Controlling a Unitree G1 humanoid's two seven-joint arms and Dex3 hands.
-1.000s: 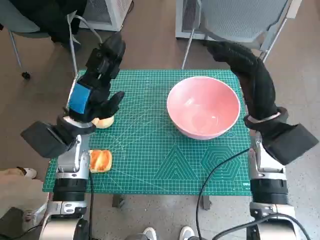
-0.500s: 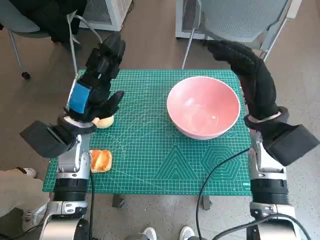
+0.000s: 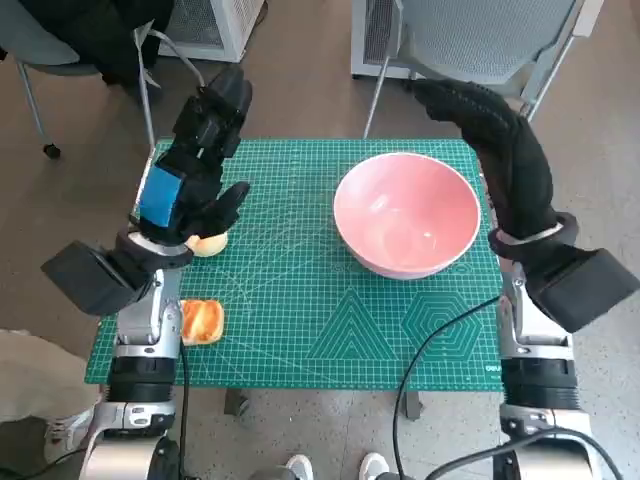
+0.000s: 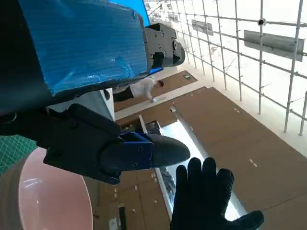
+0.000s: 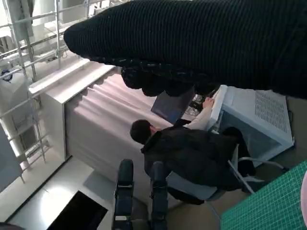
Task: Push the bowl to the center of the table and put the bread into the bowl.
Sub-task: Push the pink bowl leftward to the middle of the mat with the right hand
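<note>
Pink bowl (image 3: pixel 407 212) sits right of centre; both the left hand (image 3: pixel 195 165) and right hand (image 3: pixel 490 135) hover spread, holding nothing.

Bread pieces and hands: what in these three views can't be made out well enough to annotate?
- Pale bread: head view, the left hand hangs over it and hides most of it.
- Toasted bread: head view, the left forearm covers its near edge; neither wrist view shows it.
- Bowl: cut by the left wrist picture's edge.

Bright, even daylight; soft shadows
</note>
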